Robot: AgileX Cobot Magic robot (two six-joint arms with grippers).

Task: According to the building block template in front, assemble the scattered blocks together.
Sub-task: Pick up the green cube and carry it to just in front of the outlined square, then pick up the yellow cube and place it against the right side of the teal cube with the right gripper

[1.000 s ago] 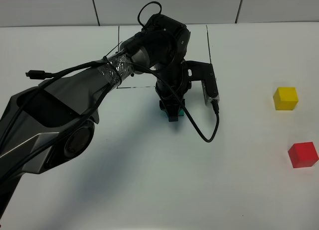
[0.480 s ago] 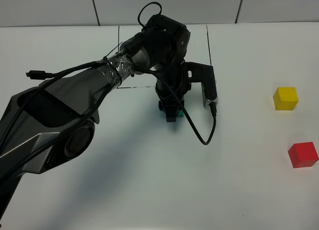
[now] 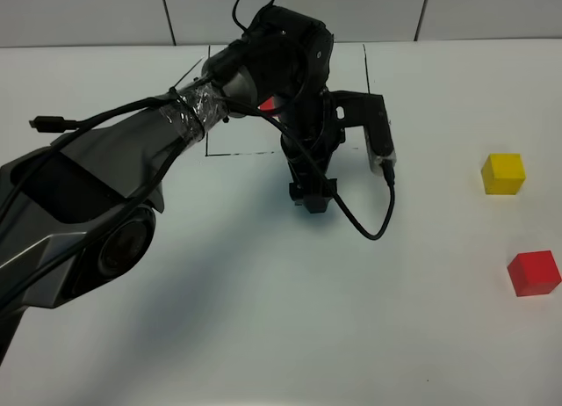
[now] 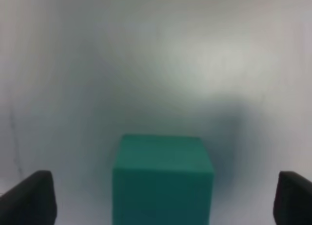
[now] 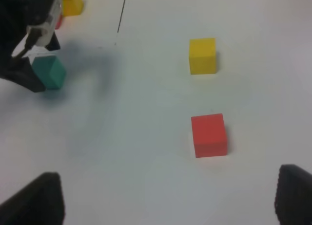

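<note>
The teal cube stands on the white table between the open fingers of my left gripper, which do not touch it. In the high view the left gripper points down just in front of the template's black outline and hides the teal cube. The template is mostly behind the arm; a bit of its red cube shows. The yellow cube and red cube lie apart at the far right. The right wrist view shows the teal, yellow and red cubes. My right gripper is open and empty.
The left arm's cable loops down to the right of the gripper. White table surface lies between the teal cube and the two cubes on the right. The template's yellow cube shows at the far edge of the right wrist view.
The left arm's wrist has lifted and turned slightly to the right. The teal cube that showed at its fingertips is now hidden behind the gripper in the high view. The yellow and red cubes have not moved.
</note>
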